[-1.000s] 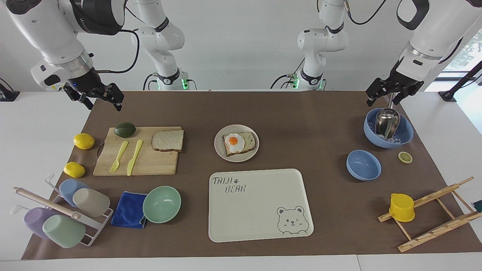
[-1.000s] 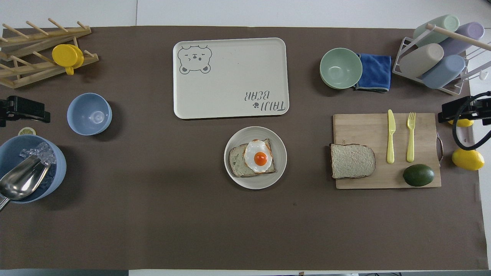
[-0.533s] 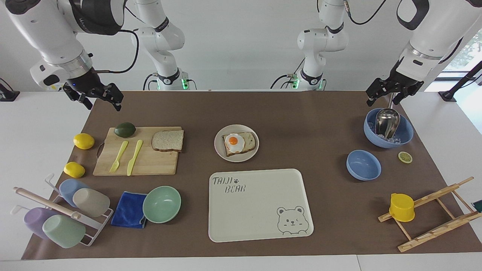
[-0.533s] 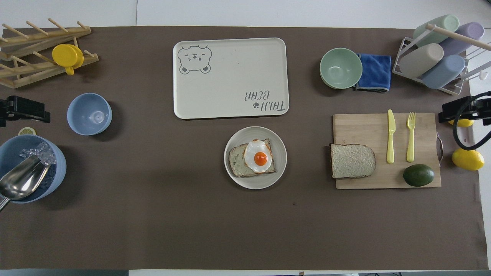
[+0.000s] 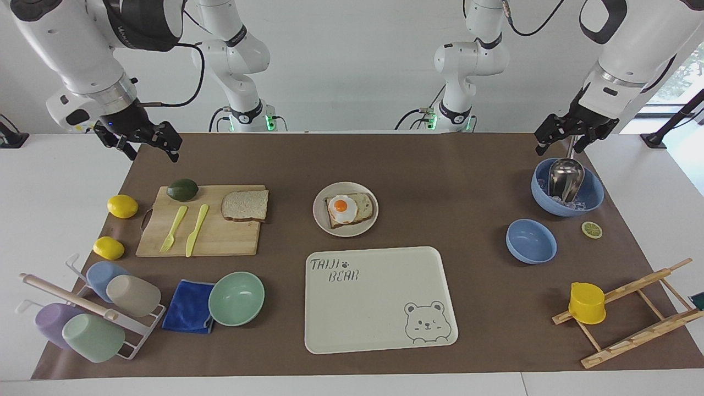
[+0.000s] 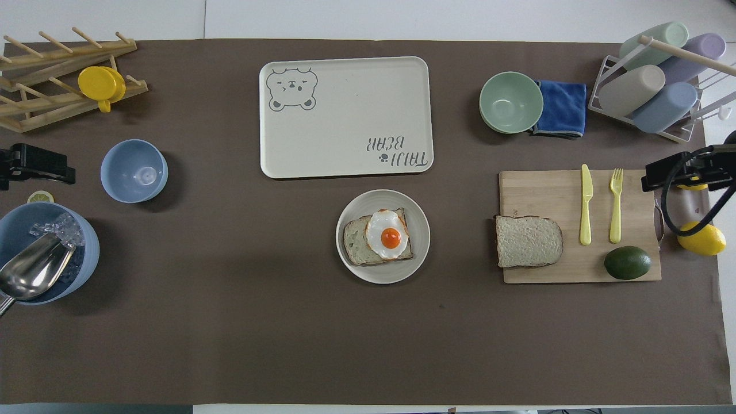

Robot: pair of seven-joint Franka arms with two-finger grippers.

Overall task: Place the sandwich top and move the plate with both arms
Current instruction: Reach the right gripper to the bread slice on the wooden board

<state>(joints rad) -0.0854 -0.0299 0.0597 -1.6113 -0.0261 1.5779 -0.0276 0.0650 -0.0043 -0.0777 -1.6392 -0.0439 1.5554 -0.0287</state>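
Risks and writing, taken across the facing view from one end to the other.

Right gripper (image 5: 147, 146): up in the air over the brown mat at the right arm's end of the desk (image 5: 60, 181), jaws apart, holding nothing. Its cable loops high; in the overhead view it hangs over a lemon (image 6: 701, 238), though only a low sweep might snag or roll the fruit.

Cutting board (image 5: 220, 242): the sandwich top (image 5: 245, 205) lies flat at the board's edge toward the plate, partly overhanging. A pinch on a soft, flat slice may crush or fold it, or push it off the board. Avocado (image 5: 182, 189), yellow fork (image 5: 174, 229) and knife (image 5: 196, 230) share the board and could be knocked.

Plate (image 5: 321, 221): mid-desk, bearing the slice with fried egg (image 5: 342, 209). A skewed drop would leave the top hanging off; uneven lift by two arms would likely tip the plate and slide the stack.

Tray (image 5: 379, 330): reads "TAIJI BEAR", with paw mark and bear drawing. No other writing legible.

Left gripper (image 5: 570, 138): waits high up, to the side of the blue ice bowl (image 5: 594, 197), jaws apart, empty; the scoop (image 5: 565, 177) handle sits well below and off to the side.
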